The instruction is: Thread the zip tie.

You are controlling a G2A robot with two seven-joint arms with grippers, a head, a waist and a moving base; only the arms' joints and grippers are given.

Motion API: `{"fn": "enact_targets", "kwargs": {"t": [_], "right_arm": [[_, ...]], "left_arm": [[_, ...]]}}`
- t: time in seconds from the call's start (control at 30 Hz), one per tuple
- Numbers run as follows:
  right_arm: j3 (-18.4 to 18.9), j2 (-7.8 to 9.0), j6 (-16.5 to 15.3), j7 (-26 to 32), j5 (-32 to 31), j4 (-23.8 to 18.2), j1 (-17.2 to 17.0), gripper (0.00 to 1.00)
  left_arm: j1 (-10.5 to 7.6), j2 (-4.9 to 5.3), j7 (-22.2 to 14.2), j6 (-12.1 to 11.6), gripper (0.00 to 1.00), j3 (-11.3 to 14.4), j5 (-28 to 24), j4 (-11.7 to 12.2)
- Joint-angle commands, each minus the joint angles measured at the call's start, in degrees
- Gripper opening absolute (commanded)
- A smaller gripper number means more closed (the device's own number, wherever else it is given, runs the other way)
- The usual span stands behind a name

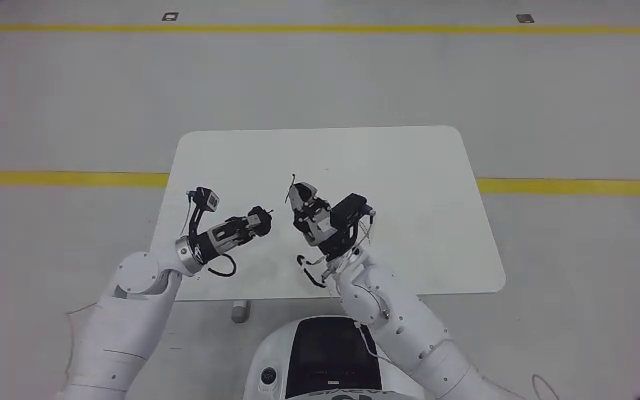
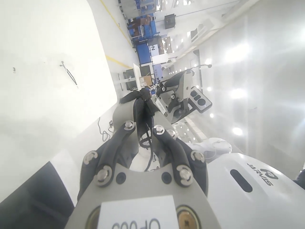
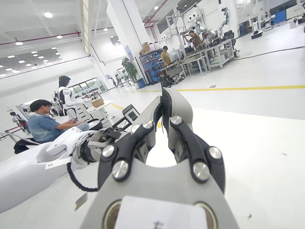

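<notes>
My right gripper point(image 1: 298, 198) point(image 3: 164, 91) is held above the middle of the white table point(image 1: 420, 190). It is shut on a thin black zip tie point(image 3: 163, 125), whose tip pokes out past the fingertips. In the top view a thin black strand point(image 1: 292, 185) shows just beyond that gripper. My left gripper point(image 1: 265, 216) point(image 2: 143, 95) hovers a short way to its left, pointing toward it, fingers pressed together; I cannot make out anything between them. In the left wrist view a thin black tie point(image 2: 69, 73) appears against the tabletop.
The table's far half and right side point(image 1: 400, 160) are bare. Both arms come in over the near edge point(image 1: 260, 297). A small dark speck point(image 2: 14, 69) lies on the tabletop. A yellow floor line point(image 1: 560, 186) runs behind the table.
</notes>
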Motion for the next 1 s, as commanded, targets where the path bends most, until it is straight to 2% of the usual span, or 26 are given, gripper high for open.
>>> {"fn": "enact_targets", "kwargs": {"t": [0.0, 0.3, 0.53, 0.97], "right_arm": [[-0.7, -0.04, 0.96, -0.68, -2.76, -0.12, -0.28, 0.0], [-3.12, -0.93, 3.51, -4.13, -5.33, 2.11, 0.11, 0.0], [-3.09, -0.93, 3.55, -4.02, -5.31, 2.08, 0.07, 0.0], [-3.41, -1.59, 5.65, -3.73, -6.7, 3.29, 0.76, 0.0]], "left_arm": [[0.1, -0.05, 1.09, 0.21, 0.0, 0.61, -0.04, -0.3], [-0.17, 0.08, 2.01, 0.56, 0.0, 1.4, -0.46, -0.12], [-0.28, 0.14, 1.65, 0.49, 0.0, 1.68, -0.86, -0.05], [-0.28, 0.14, 1.65, 0.49, 0.0, 1.68, -0.86, -0.05]]}}
